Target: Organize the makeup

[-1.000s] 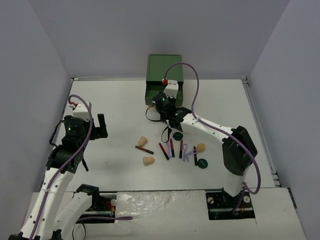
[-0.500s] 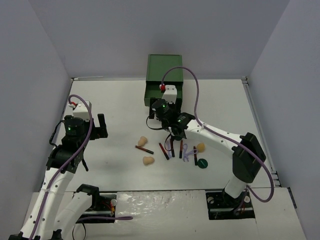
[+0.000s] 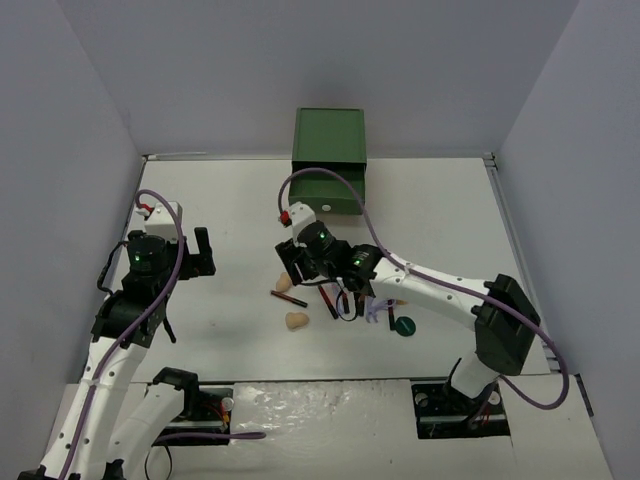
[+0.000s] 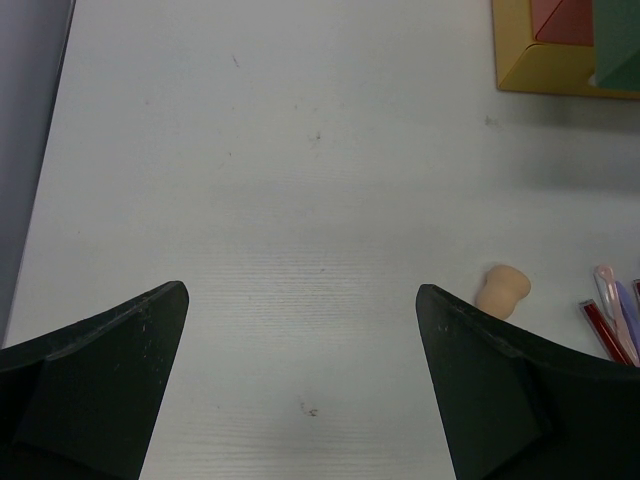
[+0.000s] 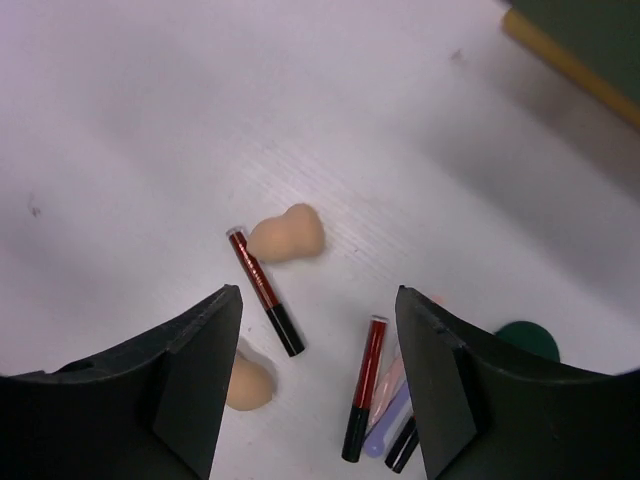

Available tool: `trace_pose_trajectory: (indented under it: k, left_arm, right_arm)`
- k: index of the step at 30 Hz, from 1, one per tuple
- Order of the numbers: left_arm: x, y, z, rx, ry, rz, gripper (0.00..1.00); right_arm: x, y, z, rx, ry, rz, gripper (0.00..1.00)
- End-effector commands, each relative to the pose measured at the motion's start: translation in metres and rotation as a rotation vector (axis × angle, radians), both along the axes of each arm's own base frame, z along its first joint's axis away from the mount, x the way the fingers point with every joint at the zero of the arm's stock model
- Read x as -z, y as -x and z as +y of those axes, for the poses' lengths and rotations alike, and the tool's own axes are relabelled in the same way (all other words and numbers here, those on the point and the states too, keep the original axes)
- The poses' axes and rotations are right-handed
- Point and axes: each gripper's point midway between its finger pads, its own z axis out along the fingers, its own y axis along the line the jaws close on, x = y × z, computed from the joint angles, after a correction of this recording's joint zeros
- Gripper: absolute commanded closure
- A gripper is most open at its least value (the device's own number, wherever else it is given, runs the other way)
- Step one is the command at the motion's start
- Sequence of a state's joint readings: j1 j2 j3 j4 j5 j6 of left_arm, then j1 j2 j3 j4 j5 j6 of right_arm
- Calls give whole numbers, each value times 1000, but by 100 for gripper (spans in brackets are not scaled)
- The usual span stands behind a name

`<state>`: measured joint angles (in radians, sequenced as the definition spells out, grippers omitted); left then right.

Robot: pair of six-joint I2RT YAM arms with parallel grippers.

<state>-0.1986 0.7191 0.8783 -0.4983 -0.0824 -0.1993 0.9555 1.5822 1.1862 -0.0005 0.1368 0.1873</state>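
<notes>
The makeup is scattered on the white table (image 3: 230, 200) in front of the drawer box (image 3: 329, 160), mostly under the right arm. The right gripper (image 5: 318, 310) is held above it, jaws apart and nothing between them. The left gripper (image 4: 300, 310) is kept well to the left, spread wide and also empty. A tan sponge (image 5: 287, 234) and a black-and-red stick (image 5: 266, 291) lie just beside each other below the right gripper. The sponge is judged light, soft and springy, best pinched across its narrow waist. The stick is judged light, stiff and smooth, apt to roll, and best taken at mid-length with the jaws square to it. The dark green disc (image 5: 525, 340) lies flat and low, so its rim must be caught. The lilac tools (image 3: 375, 310) are crowded among other sticks, so two may be picked up at once. The table looks smooth and matte. It is enclosed by plain pale walls (image 3: 200, 70), with open space on its front side.
</notes>
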Motion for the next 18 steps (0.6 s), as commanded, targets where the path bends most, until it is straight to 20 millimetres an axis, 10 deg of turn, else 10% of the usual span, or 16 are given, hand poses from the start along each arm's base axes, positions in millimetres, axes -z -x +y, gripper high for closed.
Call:
trace_pose_trajectory:
  k: [1, 18]
  left_arm:
    - [-21, -7, 0, -15, 25, -60, 3]
    - [-19, -8, 0, -17, 25, -53, 3]
  right_arm:
    - [56, 18, 22, -196, 102, 78, 47]
    - [147, 47, 39, -386, 197, 185, 65]
